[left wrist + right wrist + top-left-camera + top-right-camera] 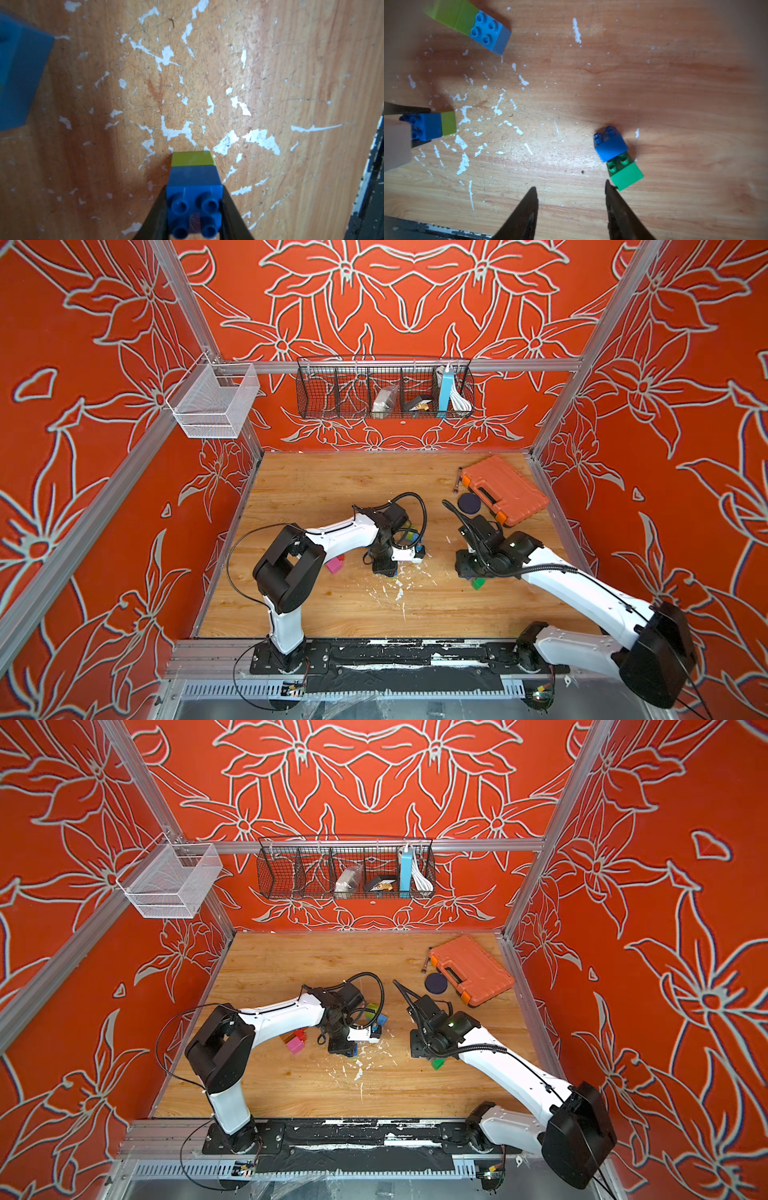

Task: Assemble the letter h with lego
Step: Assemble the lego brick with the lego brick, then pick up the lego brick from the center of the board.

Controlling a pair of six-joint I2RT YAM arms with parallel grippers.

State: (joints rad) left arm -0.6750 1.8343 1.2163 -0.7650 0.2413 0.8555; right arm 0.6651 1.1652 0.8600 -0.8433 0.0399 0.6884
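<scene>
Scratched wooden table [332, 497] carries an orange tool case [505, 489] and dark disc [469, 503] at its far right, with a pink brick [335, 565] and green brick [478, 583] nearer the middle

The surface [324, 485] is bare at back left and along the front; an orange case [505, 489] and dark disc [469, 503] block the back right; mid-surface, the left gripper [194, 193] clamps a blue-and-lime stack [193, 176]; a blue-and-green pair [616, 158] lies just beside the right gripper [570, 184]; a pink brick [334, 565] flanks the left arm [345, 531].
</scene>
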